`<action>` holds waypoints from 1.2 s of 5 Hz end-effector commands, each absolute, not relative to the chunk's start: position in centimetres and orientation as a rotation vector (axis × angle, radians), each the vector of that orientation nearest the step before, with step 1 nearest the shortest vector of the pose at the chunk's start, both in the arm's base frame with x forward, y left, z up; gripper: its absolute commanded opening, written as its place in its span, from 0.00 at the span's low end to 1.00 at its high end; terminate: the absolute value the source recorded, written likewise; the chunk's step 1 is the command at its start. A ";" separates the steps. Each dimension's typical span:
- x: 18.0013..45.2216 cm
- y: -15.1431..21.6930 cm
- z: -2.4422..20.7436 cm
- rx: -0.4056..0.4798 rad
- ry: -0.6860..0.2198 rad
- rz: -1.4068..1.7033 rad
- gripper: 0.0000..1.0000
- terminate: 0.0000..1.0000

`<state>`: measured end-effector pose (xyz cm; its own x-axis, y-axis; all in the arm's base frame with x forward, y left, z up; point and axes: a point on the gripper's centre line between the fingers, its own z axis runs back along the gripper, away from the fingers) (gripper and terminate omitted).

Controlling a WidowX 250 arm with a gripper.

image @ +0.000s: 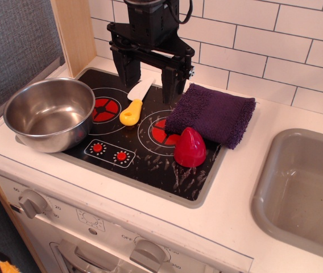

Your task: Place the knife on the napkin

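Between the burners lies the knife (135, 104), napkin (211, 114) at its three o'clock. Gripper (148, 81) hangs wide above the blade. Light, stiff, slick plastic; best pinched across the handle.

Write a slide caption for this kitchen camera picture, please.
Black robot gripper, jaws open, above a yellow-handled white-bladed toy knife beside a folded purple terry napkin.

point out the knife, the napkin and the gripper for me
knife (134, 106): main camera view, where yellow handle meets white blade
napkin (212, 114): main camera view, middle of the purple cloth
gripper (149, 79): main camera view, midway between the fingertips
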<state>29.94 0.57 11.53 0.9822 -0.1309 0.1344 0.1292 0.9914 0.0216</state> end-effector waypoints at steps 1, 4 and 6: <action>29.9 0.6 11.5 0.013 -0.136 -0.131 1.00 0.00; 35.4 4.1 8.2 0.080 -0.136 0.077 1.00 0.00; 35.6 8.9 4.3 0.115 -0.107 0.189 1.00 0.00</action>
<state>35.06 8.40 2.61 0.9819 0.1781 0.0642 -0.1840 0.9775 0.1027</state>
